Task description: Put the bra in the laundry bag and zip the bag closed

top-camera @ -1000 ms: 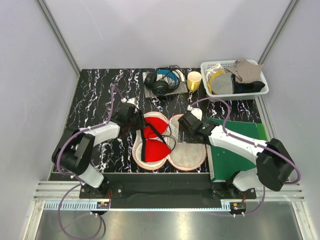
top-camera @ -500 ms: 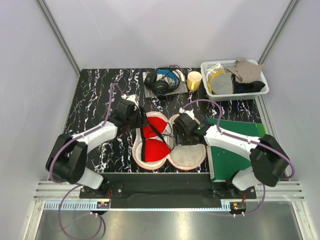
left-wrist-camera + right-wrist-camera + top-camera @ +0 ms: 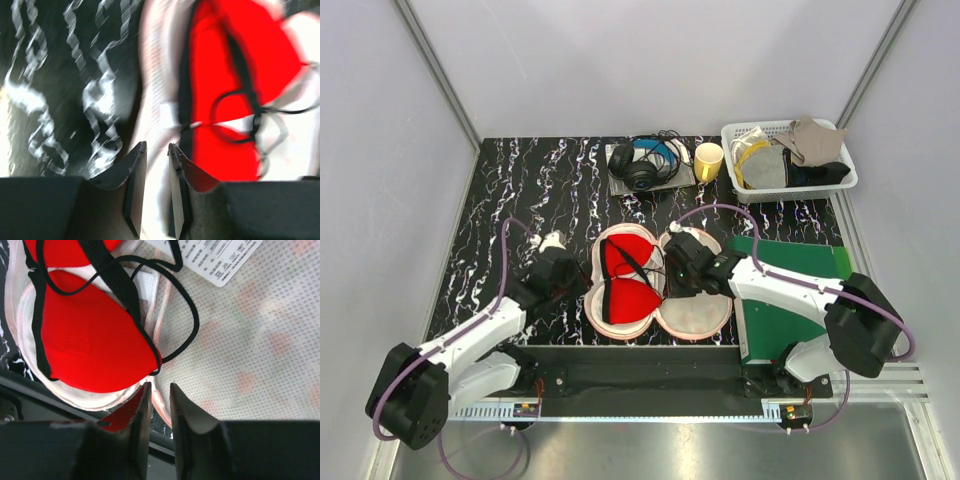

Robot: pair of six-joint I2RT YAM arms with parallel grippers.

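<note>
The laundry bag [image 3: 697,305] lies open like a book at the table's near middle. The red bra [image 3: 628,290] with black straps lies in its left half. In the right wrist view the bra [image 3: 95,340] is on the left and the bag's printed mesh half [image 3: 250,350] on the right. My right gripper [image 3: 672,272] [image 3: 158,390] hovers over the pink seam between the halves, jaws nearly together, holding nothing. My left gripper [image 3: 570,278] [image 3: 156,150] is at the bag's left rim [image 3: 160,100], jaws nearly together, holding nothing; that view is blurred.
Black headphones [image 3: 642,165] and a yellow cup [image 3: 708,160] stand at the back. A white basket [image 3: 840,185] with cloths sits at the back right. A green mat [image 3: 790,300] lies under my right arm. The table's near edge is a black rail [image 3: 640,365].
My left gripper has drawn back from the bag's far left lobe to its near left rim. My right gripper has moved left onto the bag's middle seam. Bag and bra have stayed put.
</note>
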